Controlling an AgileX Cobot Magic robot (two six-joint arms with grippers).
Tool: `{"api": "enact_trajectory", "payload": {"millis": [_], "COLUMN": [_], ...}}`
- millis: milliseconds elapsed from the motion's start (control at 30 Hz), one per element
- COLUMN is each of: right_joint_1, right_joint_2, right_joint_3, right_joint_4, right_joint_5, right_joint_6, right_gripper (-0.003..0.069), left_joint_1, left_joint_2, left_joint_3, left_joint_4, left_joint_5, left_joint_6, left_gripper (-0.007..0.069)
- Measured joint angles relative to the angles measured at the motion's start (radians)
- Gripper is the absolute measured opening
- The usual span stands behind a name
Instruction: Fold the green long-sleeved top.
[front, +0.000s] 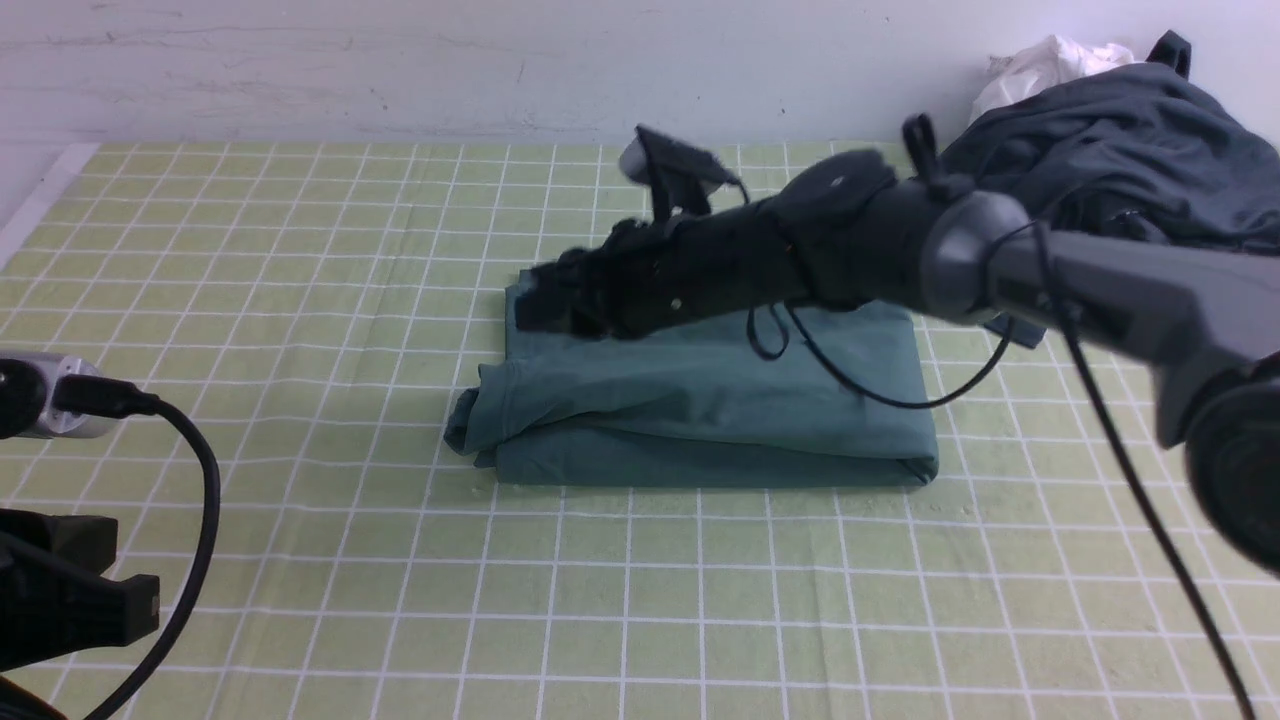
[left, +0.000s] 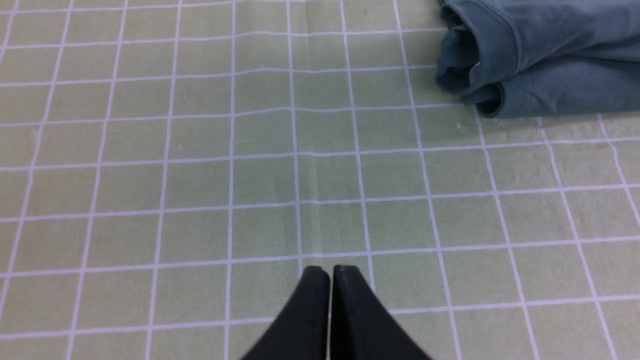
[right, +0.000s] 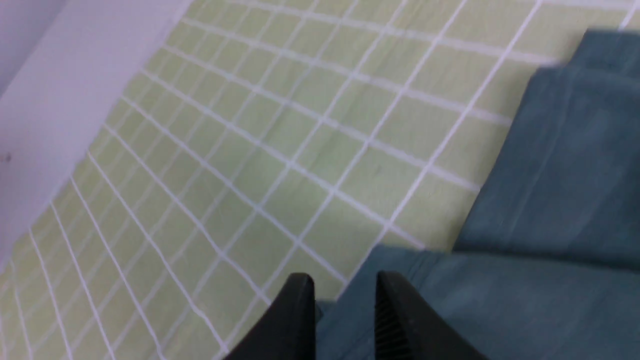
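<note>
Grid mat (front: 300, 300): green top (front: 700, 400) under right tool (right: 345, 282).

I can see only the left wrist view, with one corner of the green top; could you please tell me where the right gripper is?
Observer: The right gripper hangs over the far left corner of the green long-sleeved top, its arm reaching across the cloth.
Operator: Thank you. Is it gripping the fabric?
Observer: No; the right wrist view shows its jaws apart, with nothing pinched between them.
Operator: And does the whole top look folded?
Observer: From the front it lies as a compact rectangle of stacked layers.
</note>
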Motion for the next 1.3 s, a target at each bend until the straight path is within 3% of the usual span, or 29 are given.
{"api": "enact_trajectory", "payload": {"millis": [233,367,500,700,767,867,1033,1133,1200,1300], "right_joint_1": [0.051,0.035,0.007,-0.017,-0.017,-0.018,-0.019,-0.019,-0.019,-0.019], "right_joint_2": [0.036,-0.051,-0.24,-0.537,-0.681,-0.835,-1.101,-1.308,-1.362,-1.551], "right_joint_3": [0.0,0.003,0.002,0.0,0.002,0.041,0.292,0.652,0.761,1.146], "right_joint_4": [-0.182,-0.286,-0.466,-0.912,-1.102,-1.22,-1.322,-1.338,-1.341,-1.344], "right_joint_5": [0.0,0.001,0.005,0.159,0.292,0.338,0.253,0.059,-0.035,-0.392], "right_joint_6": [-0.023,-0.023,-0.001,0.239,0.39,0.497,0.621,0.67,0.685,0.758], "right_gripper": [0.0009,-0.0011,-0.0011,-0.0011,-0.0011,-0.0011,-0.0011,-0.0011,-0.0011,-0.0011], "left_joint_1": [0.0,0.0,0.0,0.0,0.0,0.0,0.0,0.0,0.0,0.0], "left_joint_2": [0.0,0.0,0.0,-0.026,-0.077,-0.155,-0.287,-0.383,-0.403,-0.446], "left_joint_3": [0.0,0.0,0.0,0.0,0.0,0.012,0.101,0.179,0.197,0.225], "left_joint_4": [0.0,0.0,0.0,0.0,-0.001,-0.019,-0.065,-0.071,-0.071,-0.07], "left_joint_5": [0.0,0.0,0.0,-0.028,-0.048,-0.106,-0.217,-0.292,-0.321,-0.38], "left_joint_6": [0.0,0.0,0.0,0.015,0.082,0.147,0.213,0.231,0.241,0.277], "left_gripper": [-0.0003,-0.0003,-0.0003,-0.0003,-0.0003,-0.0003,-0.0003,-0.0003,-0.0003,-0.0003]}}
